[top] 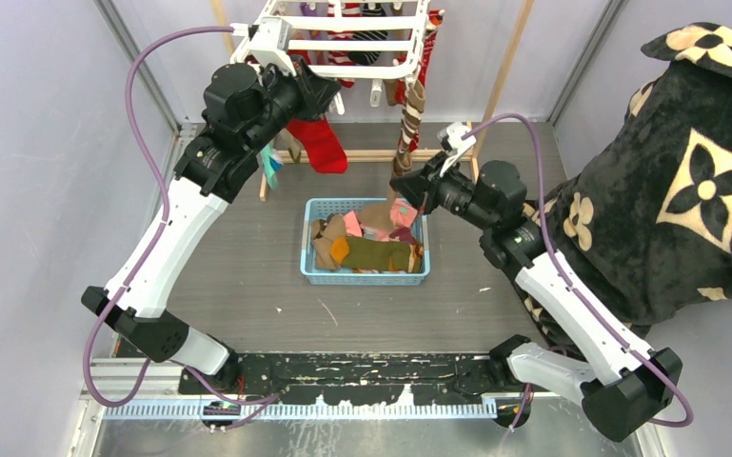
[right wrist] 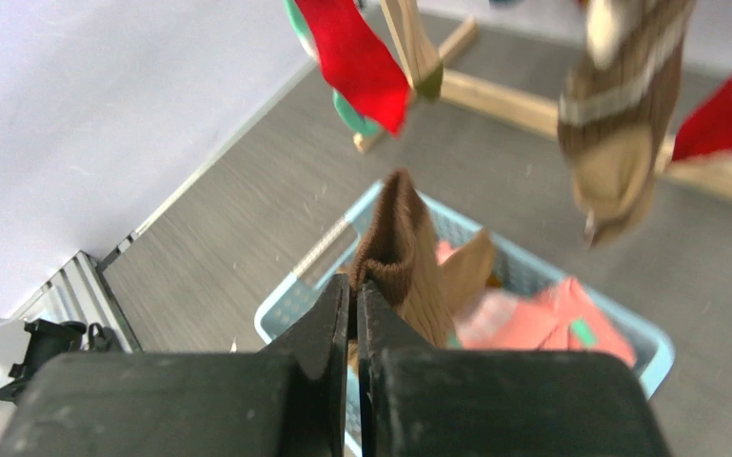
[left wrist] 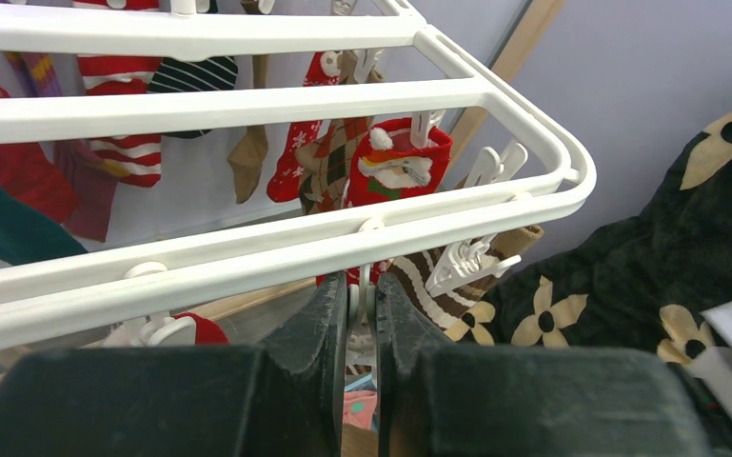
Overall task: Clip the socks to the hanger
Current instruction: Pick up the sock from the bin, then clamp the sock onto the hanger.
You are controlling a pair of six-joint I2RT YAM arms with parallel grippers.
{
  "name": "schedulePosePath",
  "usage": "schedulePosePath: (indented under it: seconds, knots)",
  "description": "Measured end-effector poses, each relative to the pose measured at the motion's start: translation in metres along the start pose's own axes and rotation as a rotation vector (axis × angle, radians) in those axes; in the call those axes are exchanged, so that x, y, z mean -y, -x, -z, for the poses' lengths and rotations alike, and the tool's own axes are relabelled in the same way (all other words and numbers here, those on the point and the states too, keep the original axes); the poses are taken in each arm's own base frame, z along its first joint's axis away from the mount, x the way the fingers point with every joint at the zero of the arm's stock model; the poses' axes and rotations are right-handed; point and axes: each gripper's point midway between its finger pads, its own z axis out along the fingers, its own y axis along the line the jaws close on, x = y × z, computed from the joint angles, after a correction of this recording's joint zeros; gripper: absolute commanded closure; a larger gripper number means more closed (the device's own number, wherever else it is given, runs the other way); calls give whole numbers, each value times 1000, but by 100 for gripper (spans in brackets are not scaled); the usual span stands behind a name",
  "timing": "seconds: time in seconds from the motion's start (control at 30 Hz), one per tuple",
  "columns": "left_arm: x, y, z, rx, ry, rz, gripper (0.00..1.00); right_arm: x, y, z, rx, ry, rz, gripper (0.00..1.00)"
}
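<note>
The right gripper (right wrist: 354, 293) is pressed together on the edge of a brown sock (right wrist: 407, 252), which reaches forward from the fingertips over the blue basket (right wrist: 284, 303) where the other socks lie. The left gripper (left wrist: 362, 286) is up at the front bar of the white hanger (left wrist: 247, 105) and is closed on a small white clip (left wrist: 362, 309) that hangs under this bar. So the sock must travel up and to the left to this clip, and the right arm carries it. The top camera shows that the two grippers are well apart. Only the left wrist camera shows the clip between the fingers, and only the right wrist camera shows the pinch on the sock.
</note>
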Motion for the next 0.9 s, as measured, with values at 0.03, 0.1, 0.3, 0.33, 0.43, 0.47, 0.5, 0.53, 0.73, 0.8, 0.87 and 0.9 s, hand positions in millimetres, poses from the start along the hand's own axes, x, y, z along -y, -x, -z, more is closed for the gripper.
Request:
schedulePosePath:
  seconds: [0.03,0.1,0.3,0.33,0.43,0.47,0.5,0.53,0.73,0.8,0.87,0.9]
  knots:
    - [0,0,0,0,0,0,100,-5,11,1,13,17,34,99]
    - [0,0,0,0,0,1,100,-12,27,2,33,49,86,99]
    - [0,0,0,-1,0,3,100,-20,44,-12,43,101,149,99]
    - [0,0,0,-1,0,4,100,-19,44,-15,42,103,150,99]
    - [0,0,0,-1,1,4,100,-17,38,-31,27,90,147,99]
    - [0,0,0,-1,2,4,100,-17,36,-36,24,83,145,99]
    - [0,0,0,-1,2,4,100,-18,35,-41,20,77,145,99]
    - [0,0,0,-1,3,4,100,-20,34,-46,18,72,147,99]
    - [-2,0,0,1,10,4,100,-32,41,-72,59,27,193,99]
    - [-2,0,0,2,11,3,100,-34,46,-78,78,10,213,99]
    - [-2,0,0,2,11,3,100,-37,52,-82,101,-3,226,99]
    - [-2,0,0,2,11,3,100,-37,56,-84,110,-9,231,99]
